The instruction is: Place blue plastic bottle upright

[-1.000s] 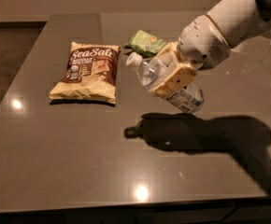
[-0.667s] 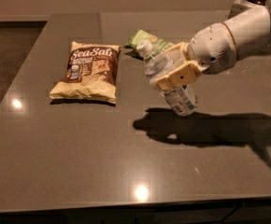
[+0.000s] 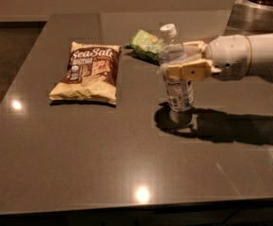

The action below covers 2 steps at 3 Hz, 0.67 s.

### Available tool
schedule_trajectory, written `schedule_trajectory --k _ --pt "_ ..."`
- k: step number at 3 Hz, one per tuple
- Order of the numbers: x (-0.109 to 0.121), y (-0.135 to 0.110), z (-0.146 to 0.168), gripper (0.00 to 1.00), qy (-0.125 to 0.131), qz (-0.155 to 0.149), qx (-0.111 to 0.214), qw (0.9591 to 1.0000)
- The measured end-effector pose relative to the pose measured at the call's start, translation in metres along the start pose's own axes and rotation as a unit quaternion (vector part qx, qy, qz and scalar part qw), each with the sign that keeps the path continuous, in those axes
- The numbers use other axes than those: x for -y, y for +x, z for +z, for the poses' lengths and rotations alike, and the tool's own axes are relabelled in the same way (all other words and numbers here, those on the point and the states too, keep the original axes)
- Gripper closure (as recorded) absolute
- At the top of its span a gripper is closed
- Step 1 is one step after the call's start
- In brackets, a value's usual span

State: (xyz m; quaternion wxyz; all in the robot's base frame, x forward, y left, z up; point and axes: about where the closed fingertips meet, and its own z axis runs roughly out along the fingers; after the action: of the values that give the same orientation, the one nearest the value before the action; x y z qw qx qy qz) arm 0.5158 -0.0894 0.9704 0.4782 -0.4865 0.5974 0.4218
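**A:** Where is the blue plastic bottle (image 3: 178,91)?

**B:** Right of the tabletop's (image 3: 103,168) middle, nearer the far edge than the near one. It stands nearly upright, with the white cap (image 3: 168,30) on top. I cannot tell whether its base touches the surface.

**A:** And the gripper (image 3: 175,60)?

**B:** It is closed around the bottle's upper body, one cream finger (image 3: 188,71) across the front and the other behind. The arm (image 3: 249,55) comes in level from the right edge.

**A:** What is crowding it?

**B:** A green packet (image 3: 145,44) lies just beyond the bottle towards the far edge. A Sea Salt chip bag (image 3: 87,72) lies well apart towards the left edge. A metal container (image 3: 254,14) sits at the far right corner.

**A:** Where is there room?

**B:** The stretch from the bottle to the near edge is bare, and so is the near left corner. The arm's shadow runs across the surface to the right.
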Motion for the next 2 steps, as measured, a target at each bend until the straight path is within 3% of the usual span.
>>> schedule_trajectory --k 1,2 --pt "0.008 0.003 -0.015 1.0 0.032 -0.008 0.066 0.9972" --pt "0.012 0.011 -0.031 1.0 0.064 -0.031 0.129 0.989"
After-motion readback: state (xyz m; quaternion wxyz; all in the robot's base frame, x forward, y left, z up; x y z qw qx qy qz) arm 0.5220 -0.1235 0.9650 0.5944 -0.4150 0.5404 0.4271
